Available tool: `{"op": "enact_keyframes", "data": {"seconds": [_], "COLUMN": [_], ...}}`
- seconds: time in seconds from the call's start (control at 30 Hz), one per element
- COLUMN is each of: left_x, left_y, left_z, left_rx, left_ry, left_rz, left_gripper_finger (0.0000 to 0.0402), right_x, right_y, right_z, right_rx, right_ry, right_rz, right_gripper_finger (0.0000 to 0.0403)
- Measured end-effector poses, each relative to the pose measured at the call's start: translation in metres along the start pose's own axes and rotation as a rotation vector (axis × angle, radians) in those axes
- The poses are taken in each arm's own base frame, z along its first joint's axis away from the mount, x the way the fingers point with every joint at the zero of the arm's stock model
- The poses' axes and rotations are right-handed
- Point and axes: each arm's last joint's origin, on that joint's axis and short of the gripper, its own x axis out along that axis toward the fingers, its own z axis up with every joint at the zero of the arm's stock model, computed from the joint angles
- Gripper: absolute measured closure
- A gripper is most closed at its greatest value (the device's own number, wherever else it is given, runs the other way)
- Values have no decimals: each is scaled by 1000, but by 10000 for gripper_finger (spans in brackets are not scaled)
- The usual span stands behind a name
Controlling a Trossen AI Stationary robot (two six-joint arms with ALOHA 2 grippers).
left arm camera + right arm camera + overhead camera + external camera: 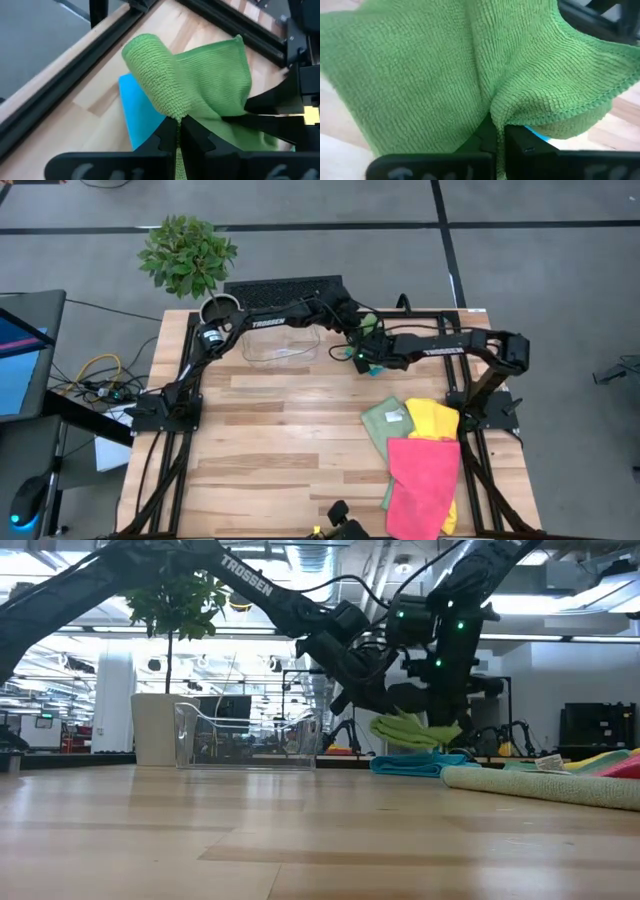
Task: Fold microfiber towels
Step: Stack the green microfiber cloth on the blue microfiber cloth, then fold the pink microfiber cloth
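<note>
A: Start at the bottom of the overhead frame. How many towels lie loose?

B: Three, in the lower right of the high view. Lowest is one pink towel (424, 485), with one yellow towel (434, 419) above it and partly under its top edge, and one pale sage towel (386, 423) just left of the yellow, carrying a small white tag (394, 416).

A: And farther up?

B: Two more near the upper centre right. One bright green towel (200, 95) is lifted off the table (270, 430), bunched between the two grippers. One blue towel (139, 111) lies flat directly under it; the low view shows it as a thin blue slab on the wood.

A: So five towels. The grippers?

B: Two arms, both at the green towel. The left gripper (178, 131) has its fingers pinched together on a fold of the green cloth. The right gripper (495, 134) is also clamped on green cloth, which drapes over its fingertips.

A: Anything else at the far edge?

B: One clear plastic bin (281, 348), left of the grippers in the high view, and one potted plant (190, 260) in the upper left beside the table's corner. One dark grated panel (284, 286) sits behind the bin.
</note>
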Motion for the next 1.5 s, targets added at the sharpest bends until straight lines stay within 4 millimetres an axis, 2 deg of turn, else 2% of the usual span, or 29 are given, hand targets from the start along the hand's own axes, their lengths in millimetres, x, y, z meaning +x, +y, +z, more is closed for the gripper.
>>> {"op": "enact_keyframes", "data": {"seconds": [0.17, 0.43, 0.63, 0.73, 0.97, 1.1, 1.3, 1.5], "left_x": [2, 17, 18, 18, 15, 5, -22, -62], "left_y": [3, 9, 8, 9, 11, 4, -9, -32], "left_z": [-2, -15, -14, -13, -8, 8, 36, 53], "left_rx": [-12, -26, -20, -16, -25, -25, 27, 101], "left_ry": [1, 42, 30, 13, 11, 30, 93, 216], "left_rz": [-3, -4, 14, 40, 36, 2, -22, -47], "left_gripper_finger": [401, 401, 395, 366, 266, 232, 222, 222], "right_x": [-4, 8, 11, 13, 14, 9, -4, -43], "right_y": [-3, 0, 2, -1, -6, -9, -17, -30], "right_z": [0, -5, -5, -4, -4, -4, -4, -12], "right_rx": [7, -11, -7, 1, 2, -26, -47, -68], "right_ry": [3, 41, 40, 49, 73, 69, 76, 29], "right_rz": [-8, -38, -39, -44, -72, -77, -89, -89], "right_gripper_finger": [363, 360, 344, 315, 232, 202, 180, 180]}}
